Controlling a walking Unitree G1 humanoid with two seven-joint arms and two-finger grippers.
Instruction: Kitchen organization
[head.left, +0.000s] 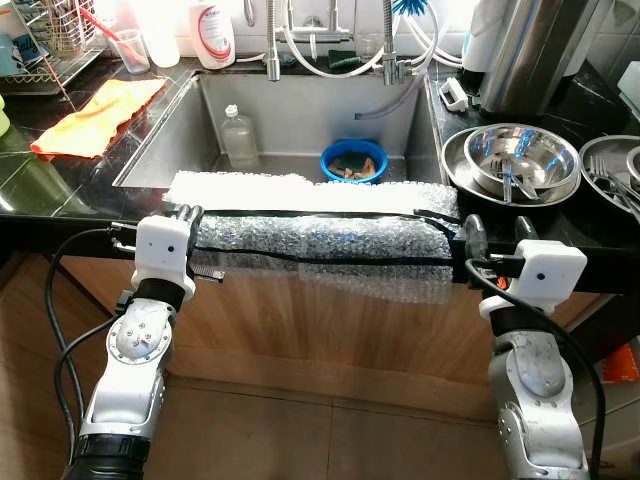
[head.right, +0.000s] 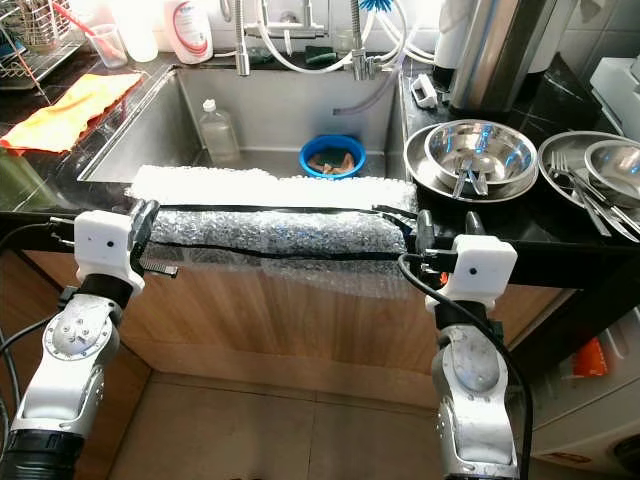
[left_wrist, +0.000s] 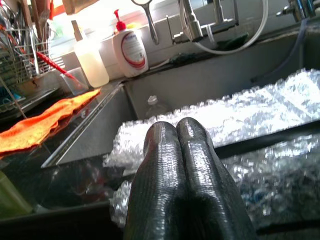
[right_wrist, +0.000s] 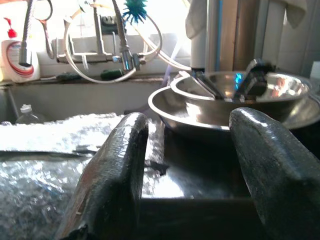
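A long sheet of bubble wrap (head.left: 320, 235) with black strips lies across the front rim of the steel sink (head.left: 300, 110) and hangs down over the cabinet front. My left gripper (head.left: 185, 213) is at the sheet's left end. Its fingers (left_wrist: 165, 150) are pressed together, and nothing shows between them. At the sheet's right end my right gripper (head.left: 498, 233) is open over the black counter edge, level with the stacked steel bowls (right_wrist: 235, 95). Its fingers (right_wrist: 117, 165) stand wide apart and hold nothing.
In the sink stand a clear plastic bottle (head.left: 238, 135) and a blue bowl (head.left: 354, 160) with scraps. An orange cloth (head.left: 100, 115), a dish rack (head.left: 50, 45) and a soap bottle (head.left: 212, 32) are at the left. Steel bowls with cutlery (head.left: 520, 160) and a tall steel vessel (head.left: 530, 50) are at the right.
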